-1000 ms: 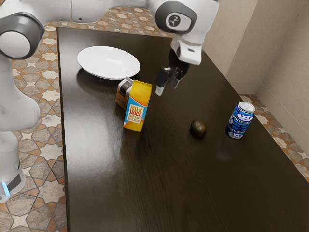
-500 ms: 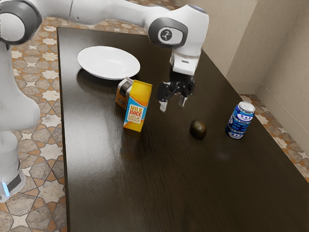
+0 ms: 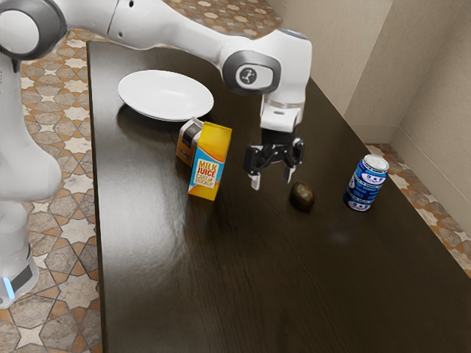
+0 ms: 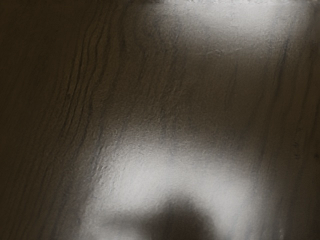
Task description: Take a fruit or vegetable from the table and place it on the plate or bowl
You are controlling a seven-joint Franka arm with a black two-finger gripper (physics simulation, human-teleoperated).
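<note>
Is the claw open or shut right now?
Open. In the exterior view the claw has its two fingers standing apart with nothing between them. The dark fruit lies beside it, outside the gap.

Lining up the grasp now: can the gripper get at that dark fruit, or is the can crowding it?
Probably yes. The open gripper hangs just to the exterior view's left of the fruit, with bare table between them; the can and the juice carton both stand apart from it.
</note>
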